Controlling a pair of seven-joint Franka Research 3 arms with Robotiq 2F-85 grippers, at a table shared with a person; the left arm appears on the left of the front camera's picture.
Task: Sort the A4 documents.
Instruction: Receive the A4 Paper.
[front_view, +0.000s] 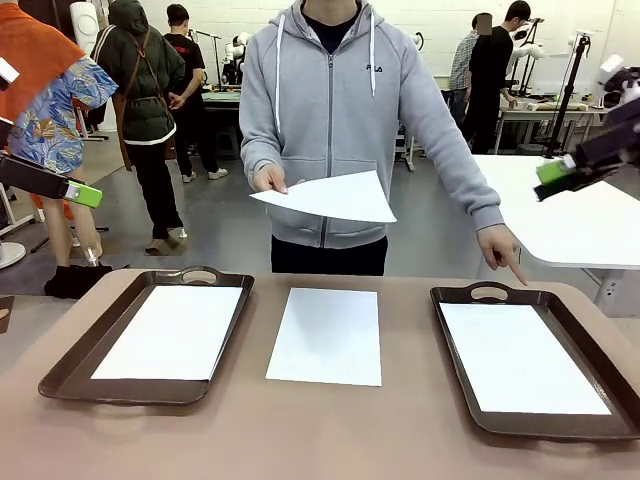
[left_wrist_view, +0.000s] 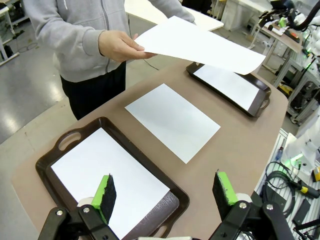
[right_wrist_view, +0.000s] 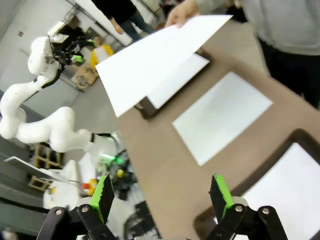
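both wide and empty: left pincer (left_wrist_view: 165, 187), right pincer (right_wrist_view: 161, 191); a hand (front_view: 270, 178) holds one sheet (front_view: 330, 197).

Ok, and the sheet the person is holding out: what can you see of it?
The held sheet is plain white paper, rectangular, blank on the faces that show, thin and without creases. The person's hand pinches it at one end, thumb on top, and nothing else touches it. It hangs in the air close to level, its free end reaching out past the hand, well above the far side of the table.
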